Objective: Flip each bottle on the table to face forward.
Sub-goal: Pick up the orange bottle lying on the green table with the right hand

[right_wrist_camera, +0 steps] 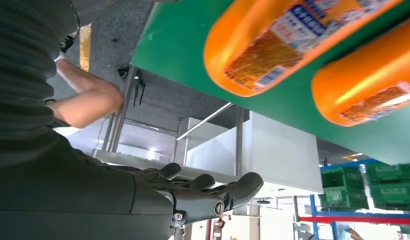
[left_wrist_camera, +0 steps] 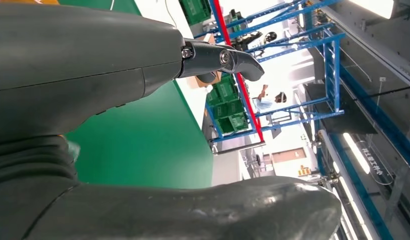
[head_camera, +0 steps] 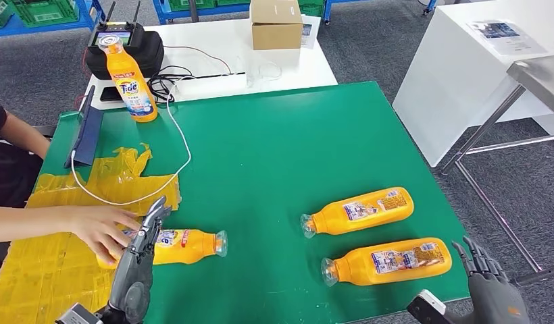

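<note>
Head view: green table [head_camera: 274, 148] carrying three orange detergent bottles lying on their sides. Near left bottle [head_camera: 183, 246] with its front label up and cap pointing right, a person's hand [head_camera: 98, 229] resting on its base end, left hand [head_camera: 142, 246] poised over the same bottle, fingers loosely apart, nothing clearly gripped. Middle bottle [head_camera: 362, 210] and near right bottle [head_camera: 389, 260] on the right side, close together, back labels up, caps pointing left, so both apparently yet to be turned. Right hand [head_camera: 490, 283] at the near right table edge, just beside the near right bottle's base, fingers spread, holding nothing. Upright Tide bottle [head_camera: 129, 77] at the far left, beside a black device [head_camera: 126, 47]; yellow plastic film [head_camera: 58, 229] along the left.

Left wrist view: fingers [left_wrist_camera: 228, 57] extended above green surface, empty.

Right wrist view: fingers [right_wrist_camera: 213, 192] apart and empty; two orange bottle bases overhead-close.

Risks, judged: collision with the person's hand on the shared bottle; round bottles rolling off the near edge if nudged; neighbouring bottle knocked during a turn, given the narrow gap.
</note>
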### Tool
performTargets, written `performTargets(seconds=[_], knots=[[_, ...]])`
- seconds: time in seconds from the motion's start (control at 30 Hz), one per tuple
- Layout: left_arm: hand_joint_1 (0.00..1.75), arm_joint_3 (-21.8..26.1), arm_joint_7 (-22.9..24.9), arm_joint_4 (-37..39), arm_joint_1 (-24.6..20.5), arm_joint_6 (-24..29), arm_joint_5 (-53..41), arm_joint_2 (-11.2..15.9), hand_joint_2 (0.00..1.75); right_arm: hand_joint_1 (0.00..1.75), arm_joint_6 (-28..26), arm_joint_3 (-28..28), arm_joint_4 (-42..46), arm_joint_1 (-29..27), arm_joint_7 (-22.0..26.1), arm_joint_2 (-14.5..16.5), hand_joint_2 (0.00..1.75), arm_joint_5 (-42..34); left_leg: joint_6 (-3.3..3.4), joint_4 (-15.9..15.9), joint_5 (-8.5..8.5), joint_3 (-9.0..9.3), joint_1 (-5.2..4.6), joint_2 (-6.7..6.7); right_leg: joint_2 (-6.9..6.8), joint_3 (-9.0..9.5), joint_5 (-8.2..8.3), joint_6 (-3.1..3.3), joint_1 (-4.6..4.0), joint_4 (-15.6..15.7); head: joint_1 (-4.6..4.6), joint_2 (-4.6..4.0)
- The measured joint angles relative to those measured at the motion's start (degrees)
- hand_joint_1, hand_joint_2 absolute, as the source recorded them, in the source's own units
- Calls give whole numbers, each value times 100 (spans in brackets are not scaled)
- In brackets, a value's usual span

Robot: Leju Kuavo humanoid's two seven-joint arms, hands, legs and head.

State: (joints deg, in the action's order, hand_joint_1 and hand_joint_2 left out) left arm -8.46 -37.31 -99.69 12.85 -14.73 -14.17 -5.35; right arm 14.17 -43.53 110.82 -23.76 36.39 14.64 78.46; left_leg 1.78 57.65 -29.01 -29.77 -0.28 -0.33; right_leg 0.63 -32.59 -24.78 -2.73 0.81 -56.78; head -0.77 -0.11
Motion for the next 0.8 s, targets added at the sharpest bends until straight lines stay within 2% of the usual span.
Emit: performTargets(seconds=[0.17,0.27,0.43,0.6,0.8], knots=[[0,1,5,10,-19,-9,7,0,0,0,-39,206,-94,5,-122,-64,175,-29,0,0,0,-1,0,0,0,-1,0,0,0,0,0,0],[0,1,17,37,-52,-34,19,0,0,0,-128,393,-189,7,-385,-189,175,-79,0,0,0,-2,0,0,0,-1,0,0,0,0,0,0],[0,1,55,106,-130,-87,73,0,0,0,-344,991,-425,-17,-1147,-670,175,-460,0,0,0,-1,-1,1,0,-1,0,0,1,0,0,0],[0,1,59,146,-158,-101,87,0,0,0,-394,1385,-568,-39,-1360,-966,175,-594,0,1,0,-1,-1,-1,0,-1,1,-1,0,0,0,0],[0,1,63,211,-222,-142,94,0,0,0,-403,1872,-742,-50,-1907,-1380,175,-864,0,1,0,-1,-1,0,0,-2,1,-1,0,0,0,0]])
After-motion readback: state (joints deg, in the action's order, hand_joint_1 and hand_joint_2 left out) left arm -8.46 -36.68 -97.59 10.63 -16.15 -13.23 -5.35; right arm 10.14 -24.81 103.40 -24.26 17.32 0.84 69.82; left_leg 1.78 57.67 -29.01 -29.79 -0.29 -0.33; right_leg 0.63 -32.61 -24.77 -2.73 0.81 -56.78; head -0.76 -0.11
